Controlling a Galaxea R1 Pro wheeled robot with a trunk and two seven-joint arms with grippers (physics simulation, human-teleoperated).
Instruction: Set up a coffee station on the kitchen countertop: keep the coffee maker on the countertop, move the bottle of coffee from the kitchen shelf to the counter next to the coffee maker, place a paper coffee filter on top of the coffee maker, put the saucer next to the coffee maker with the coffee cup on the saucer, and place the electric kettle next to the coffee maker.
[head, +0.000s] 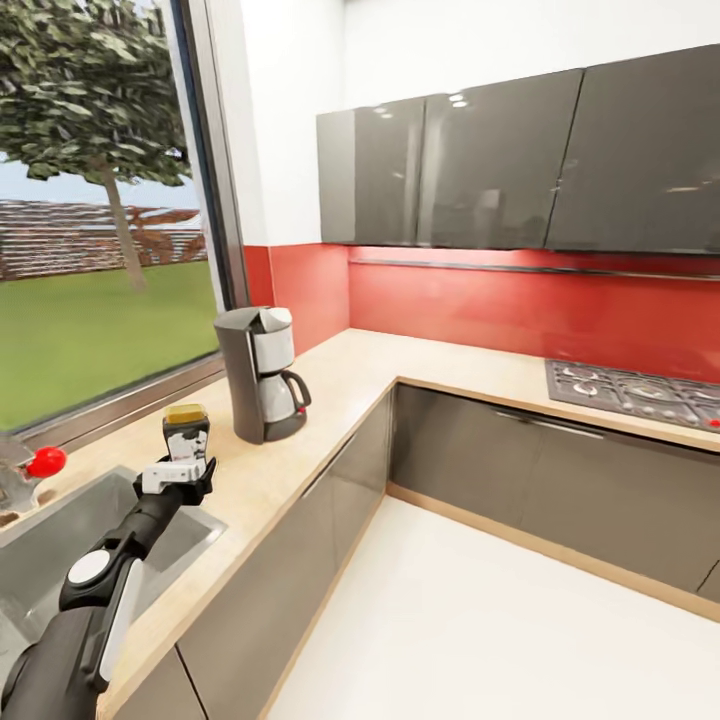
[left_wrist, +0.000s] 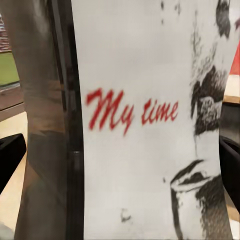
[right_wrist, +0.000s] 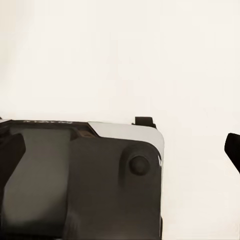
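Carrying the bottle of coffee (head: 186, 432) toward its spot on the countertop (head: 300, 440).

Closest in, the left arm reaches forward and up from the shoulder, forearm slanting over the sink (head: 60, 545), and its claw, the left gripper (head: 180, 476), is closed around the bottle's lower body, holding it upright with the gold cap on top (in the left wrist view the white label (left_wrist: 150, 120) sits right between the dark fingers (left_wrist: 11, 156)). Whether the bottle's base touches the wood or hangs just above it, I cannot tell. Just beyond the claw stands the coffee maker (head: 262, 373), already in place. By my reading the bottle step is nearly finished; filter, saucer, cup and kettle are all left to do.
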